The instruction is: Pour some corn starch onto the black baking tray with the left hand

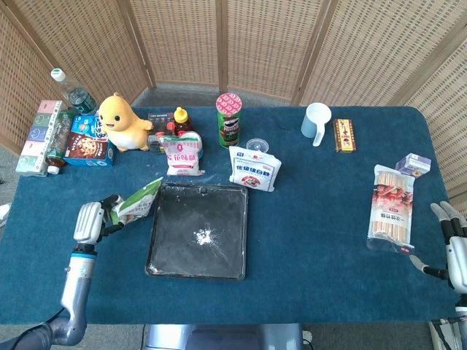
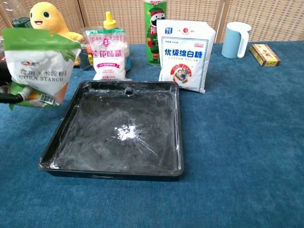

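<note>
Head view: the left hand (image 1: 90,222) sits just left of the black baking tray (image 1: 162,259), fingers wrapped around the lower part of the corn starch bag (image 1: 138,200), which stands nearly upright with its green top leaning toward the tray's far-left corner but clear of the tray. A small white heap of starch (image 1: 202,236) lies near the tray's middle, so the pouring looks done; I judge the step in hand to be bringing the bag back, and the next move calls for setting it down on the blue cloth beside the tray, kept upright so nothing spills from the open top. The right hand (image 1: 454,250) hovers by the far right table edge, fingers spread, holding nothing. Chest view: the bag (image 2: 40,71) is soft, crinkled plastic, white with green trim and printed "CORN STARCH", hanging left of the tray; only a dark bit of the hand shows beneath it, so the grip cannot be told here. The tray (image 2: 178,137) is a shallow, rigid rectangle with raised rims, its black floor smeared with a powdery film around the heap (image 2: 126,132).
</note>
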`<state>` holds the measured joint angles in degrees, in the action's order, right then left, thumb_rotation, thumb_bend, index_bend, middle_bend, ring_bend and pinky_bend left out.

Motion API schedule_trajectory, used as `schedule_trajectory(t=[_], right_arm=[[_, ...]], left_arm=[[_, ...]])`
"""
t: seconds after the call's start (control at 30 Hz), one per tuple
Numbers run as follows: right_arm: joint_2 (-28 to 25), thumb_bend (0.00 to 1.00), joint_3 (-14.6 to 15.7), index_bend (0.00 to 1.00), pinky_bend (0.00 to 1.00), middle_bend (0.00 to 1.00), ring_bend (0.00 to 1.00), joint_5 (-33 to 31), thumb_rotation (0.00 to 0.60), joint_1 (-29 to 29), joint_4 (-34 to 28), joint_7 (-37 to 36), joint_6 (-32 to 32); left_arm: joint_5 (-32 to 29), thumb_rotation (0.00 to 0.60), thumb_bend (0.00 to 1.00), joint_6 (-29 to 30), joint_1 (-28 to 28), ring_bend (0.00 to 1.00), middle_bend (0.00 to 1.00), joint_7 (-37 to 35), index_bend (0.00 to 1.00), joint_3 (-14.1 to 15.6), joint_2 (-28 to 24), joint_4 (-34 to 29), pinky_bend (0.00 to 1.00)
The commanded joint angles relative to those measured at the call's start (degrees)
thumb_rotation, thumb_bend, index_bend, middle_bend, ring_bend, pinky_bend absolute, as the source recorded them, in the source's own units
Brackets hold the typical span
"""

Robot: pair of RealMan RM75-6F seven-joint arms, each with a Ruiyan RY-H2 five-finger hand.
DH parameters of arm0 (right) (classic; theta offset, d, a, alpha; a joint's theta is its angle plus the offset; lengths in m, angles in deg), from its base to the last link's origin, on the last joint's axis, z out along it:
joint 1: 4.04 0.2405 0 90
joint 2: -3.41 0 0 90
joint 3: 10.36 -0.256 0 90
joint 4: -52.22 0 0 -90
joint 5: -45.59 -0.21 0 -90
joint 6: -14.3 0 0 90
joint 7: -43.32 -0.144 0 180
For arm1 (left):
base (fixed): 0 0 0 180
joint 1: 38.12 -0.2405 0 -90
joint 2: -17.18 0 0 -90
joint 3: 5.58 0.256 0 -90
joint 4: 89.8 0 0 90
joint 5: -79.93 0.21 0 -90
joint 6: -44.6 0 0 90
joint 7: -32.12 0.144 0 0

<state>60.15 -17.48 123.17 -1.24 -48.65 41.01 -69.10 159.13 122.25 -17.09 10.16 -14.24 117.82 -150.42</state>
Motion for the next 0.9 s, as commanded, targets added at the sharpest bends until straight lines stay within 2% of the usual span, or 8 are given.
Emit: schedule_trajectory(t=[0.03, 0.07, 0.1, 0.13, 0.23, 0.5, 0.67, 0.9], right_arm=[[-0.1, 0.05, 0.0, 0.0, 0.09, 0.03, 0.08, 0.0, 0.6, 0.0, 0.0, -0.1, 0.0], [-0.1, 0.05, 0.0, 0.0, 0.09, 0.03, 0.08, 0.1, 0.6, 0.0, 0.0, -0.1, -0.1], [-0.1, 0.05, 0.0, 0.0, 0.09, 0.03, 0.08, 0.2, 0.6, 0.0, 0.0, -0.2, -0.1], [-0.1, 0.05, 0.0, 0.0, 0.09, 0.03, 0.08, 0.2, 0.6, 0.0, 0.0, -0.3, -0.1], [-0.2, 0.05, 0.1, 0.0, 0.09, 0.03, 0.08, 0.5, 0.6, -0.1, 0.0, -0.3, -0.4], [0.0, 0.05, 0.2, 0.0, 0.09, 0.03, 0.08, 0.7, 0.6, -0.1, -0.2, 0.1, -0.3], [0.3, 0.05, 0.4, 0.0, 0.09, 0.03, 0.08, 0.9, 0.6, 0.0, -0.3, 0.8, -0.2], [0.3, 0.05, 0.5, 0.0, 0.09, 0.03, 0.08, 0.9, 0.6, 0.0, -0.4, 1.2, -0.3]], left_arm=[[-0.4, 0.6, 0.29, -2.1, -0.1, 0.35, 0.41, -2.5, 0.47, 0.6, 0.2, -0.4, 0.42], [0.2, 0.6, 0.24, -3.6, 0.1, 0.25, 0.31, -3.9, 0.37, 1.5, -0.4, -0.7, 0.34], [0.8, 0.6, 0.16, -5.3, 0.4, 0.11, 0.15, -5.1, 0.21, 2.4, -1.1, -0.9, 0.23], [1.0, 0.6, 0.11, -6.4, 0.6, 0.05, 0.07, -5.7, 0.12, 3.0, -1.7, -1.1, 0.17], [0.9, 0.6, 0.02, -9.0, 0.7, 0.0, 0.0, -6.0, 0.0, 4.0, -2.9, -1.7, 0.11], [2.0, 0.6, 0.0, -5.0, -1.8, 0.0, 0.0, -10.8, 0.0, 4.1, -2.9, -2.2, 0.07], [5.2, 0.6, 0.0, 3.0, -4.8, 0.0, 0.0, -16.0, 0.0, 4.2, -5.0, -3.2, 0.06], [7.0, 0.6, 0.0, 4.5, -5.6, 0.0, 0.0, -11.4, 0.0, 5.0, -10.6, -8.3, 0.02]])
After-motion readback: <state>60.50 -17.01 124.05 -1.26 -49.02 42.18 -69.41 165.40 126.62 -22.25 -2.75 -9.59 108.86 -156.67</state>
